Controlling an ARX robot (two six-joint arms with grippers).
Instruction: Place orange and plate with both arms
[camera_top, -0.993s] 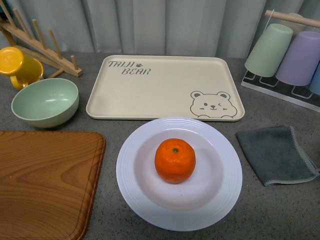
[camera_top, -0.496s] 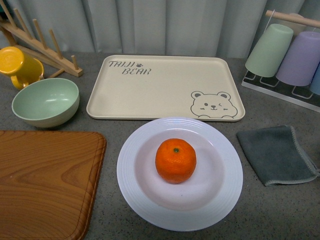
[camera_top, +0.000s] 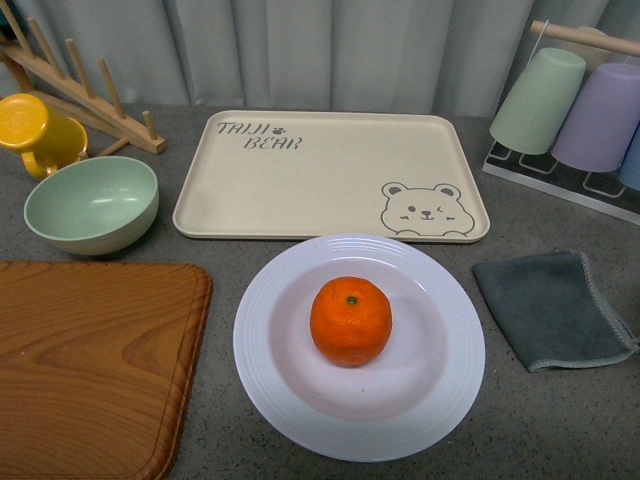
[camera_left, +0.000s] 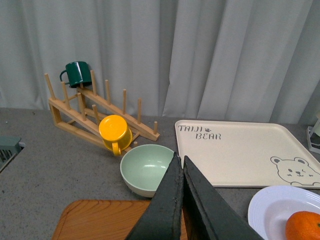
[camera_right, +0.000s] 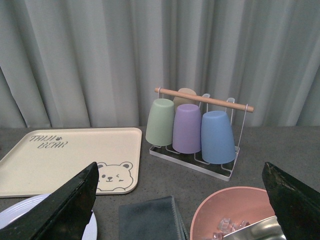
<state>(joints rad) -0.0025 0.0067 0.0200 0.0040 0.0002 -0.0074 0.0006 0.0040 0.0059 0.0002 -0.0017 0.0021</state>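
- Left claw (camera_left: 180, 159): its two dark fingers are pressed flat together with nothing between them, above the near rim of the green bowl (camera_left: 148, 170) in the left wrist view.
- Right claw (camera_right: 180, 164): spread wide and holding nothing, with the rack of cups (camera_right: 192, 127) showing between its fingers in the right wrist view.
- Orange (camera_top: 350, 321): it sits in the middle of the plate, stem spot facing up.
- Plate (camera_top: 300, 420): lower centre of the front view, flat on the grey table.
- Bear tray (camera_top: 320, 175): just behind the plate, upper centre.
- Wooden board (camera_top: 90, 360): lower left, beside the plate.
- Yellow mug (camera_top: 35, 130): upper left, just behind the green bowl.
- Grey cloth (camera_top: 550, 308): right of the plate.
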